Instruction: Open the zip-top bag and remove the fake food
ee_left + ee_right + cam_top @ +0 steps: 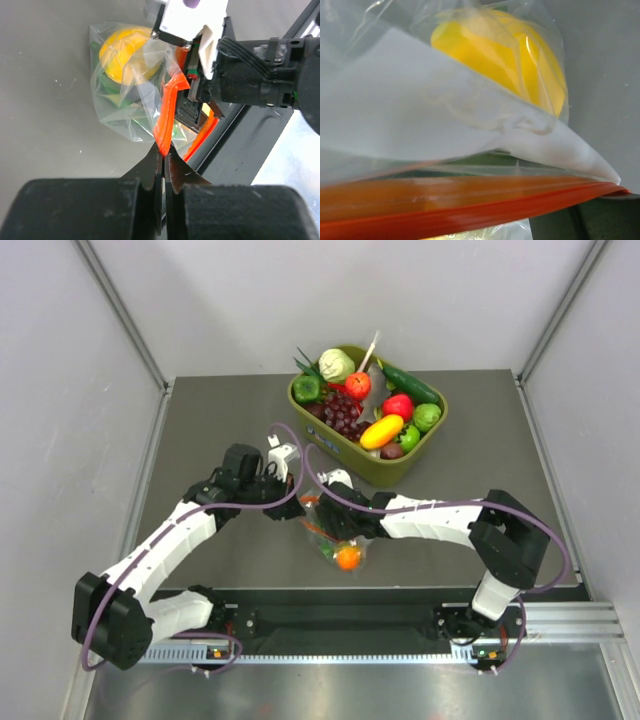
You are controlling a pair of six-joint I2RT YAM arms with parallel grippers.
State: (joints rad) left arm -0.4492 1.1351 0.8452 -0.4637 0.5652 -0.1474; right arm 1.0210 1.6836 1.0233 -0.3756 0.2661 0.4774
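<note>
Between the pressed-shut fingertips of the left gripper (163, 156) sits the orange strip (167, 107) of the zip-top bag (120, 115), whose thin, slippery film, lightly weighted by fake food (125, 52), slumps just beyond them, so the stiffer strip seems the surest hold; whether the right gripper (190, 92), just past the strip, is clamped I cannot tell.

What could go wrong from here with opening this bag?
1. The left gripper pinches only a thin edge of the zip-top bag's orange strip, so it may slip free.
2. The yellow lemon sits loose inside; if the seal pops suddenly, it could roll out across the table.
3. The right gripper may or may not be clamped, which I cannot tell; if it is not, pulling may be uneven.
</note>
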